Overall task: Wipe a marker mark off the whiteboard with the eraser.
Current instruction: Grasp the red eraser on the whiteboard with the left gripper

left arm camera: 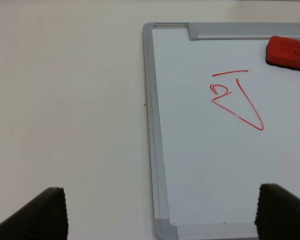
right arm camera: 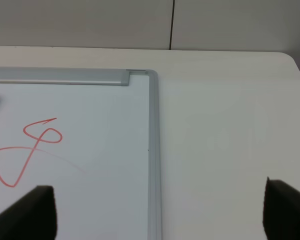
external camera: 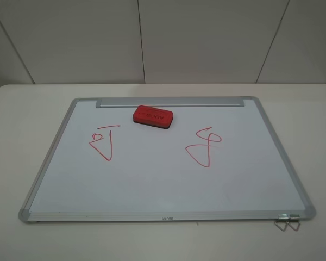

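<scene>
The whiteboard (external camera: 152, 179) lies flat on the table, its grey tray strip (external camera: 171, 101) along the far edge. The red eraser (external camera: 151, 115) rests lettering-up on the board just in front of that strip. The marker mark (external camera: 103, 142), a thin red triangle with a bar on top, is on the board's left half and shows again as the marker mark (left arm camera: 237, 100). My left gripper (left arm camera: 162, 215) is open above the board's near left corner, well short of the mark and the eraser (left arm camera: 290, 52). My right gripper (right arm camera: 157, 212) is open over the board's right edge. Neither gripper shows in the exterior view.
A red looped figure-8 scribble (external camera: 204, 147) sits on the board's right half, well away from my right gripper. Small metal hangers (external camera: 287, 222) stick out at the board's near right corner. The white table (external camera: 22, 109) surrounds the board, with a panelled wall behind.
</scene>
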